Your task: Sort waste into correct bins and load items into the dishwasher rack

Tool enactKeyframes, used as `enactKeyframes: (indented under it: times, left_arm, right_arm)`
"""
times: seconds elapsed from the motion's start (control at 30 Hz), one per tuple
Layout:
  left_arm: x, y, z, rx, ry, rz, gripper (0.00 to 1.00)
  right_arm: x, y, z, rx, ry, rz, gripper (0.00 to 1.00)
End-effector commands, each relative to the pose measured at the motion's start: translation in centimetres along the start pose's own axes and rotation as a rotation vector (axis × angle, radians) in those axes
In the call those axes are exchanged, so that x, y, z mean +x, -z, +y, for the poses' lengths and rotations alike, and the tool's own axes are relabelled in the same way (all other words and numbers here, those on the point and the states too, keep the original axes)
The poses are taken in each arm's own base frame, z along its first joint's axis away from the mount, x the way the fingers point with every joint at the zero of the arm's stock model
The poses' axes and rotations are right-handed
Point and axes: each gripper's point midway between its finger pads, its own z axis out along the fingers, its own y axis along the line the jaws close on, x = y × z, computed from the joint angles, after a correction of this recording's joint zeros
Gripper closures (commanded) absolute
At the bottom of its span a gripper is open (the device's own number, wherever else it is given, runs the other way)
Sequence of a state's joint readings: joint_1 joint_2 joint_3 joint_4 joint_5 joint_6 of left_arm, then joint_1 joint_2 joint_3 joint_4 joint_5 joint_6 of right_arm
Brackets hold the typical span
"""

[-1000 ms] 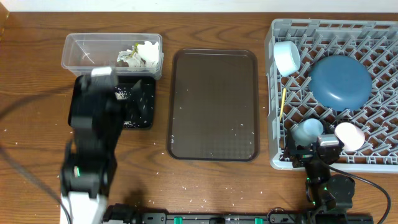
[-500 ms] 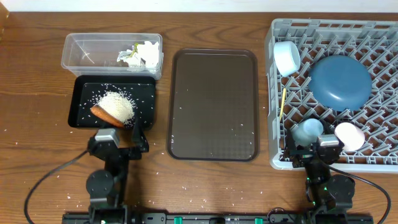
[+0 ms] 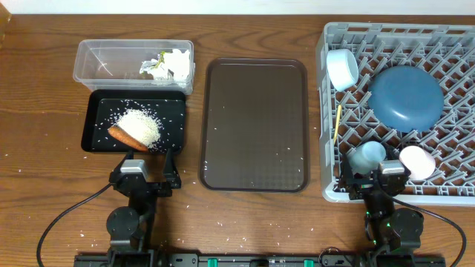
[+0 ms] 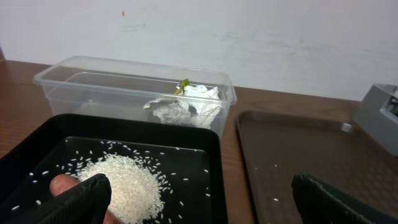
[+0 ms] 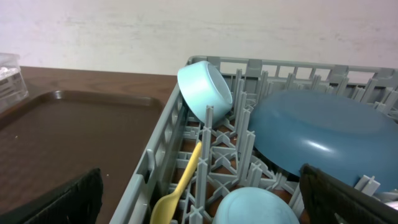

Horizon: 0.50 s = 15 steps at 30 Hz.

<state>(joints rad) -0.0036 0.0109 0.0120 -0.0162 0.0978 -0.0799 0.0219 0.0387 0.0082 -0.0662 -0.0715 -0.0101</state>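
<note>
Your left gripper (image 3: pixel 146 176) sat raised just beside the near edge of the black tray (image 3: pixel 95 111), fingers spread wide, nothing between them. Right gripper (image 3: pixel 371 184) likewise spread and empty, at the near wall of the dishwasher rack (image 3: pixel 325 159).

- In the black tray: rice (image 3: pixel 141 124) heaped, the orange-brown food piece (image 3: pixel 121 136) touching the heap's near side. I judged the rice too loose to pinch, so better scooped or pushed. The piece looked soft, so you would take it mid-length, lightly.
- Paper scraps (image 4: pixel 185 106) in the clear tub (image 3: pixel 96 55); light and crushable, any grip serves.
- In the rack: plate (image 3: pixel 406 96) leaning on the pegs, bowl (image 3: pixel 343 68) on its side, yellow spoon (image 5: pixel 180 180) by the left wall, light blue cup (image 3: pixel 367 156) and pink cup (image 3: pixel 417 162) nearest your right gripper. The glossy plate was probably slick and stiff; rim only.
- Brown serving tray (image 3: pixel 256 122) between the two, bare but for a few grains.

Sorting looked about complete.
</note>
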Motion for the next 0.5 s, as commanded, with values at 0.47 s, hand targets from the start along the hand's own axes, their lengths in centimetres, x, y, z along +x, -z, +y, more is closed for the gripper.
enactKeyframes:
  times: [0.47]
  left_arm:
    - [1.44, 0.0, -0.16, 0.013, -0.018, 0.051, 0.04]
  right_arm:
    - [0.01, 0.02, 0.2, -0.008, -0.012, -0.003, 0.01]
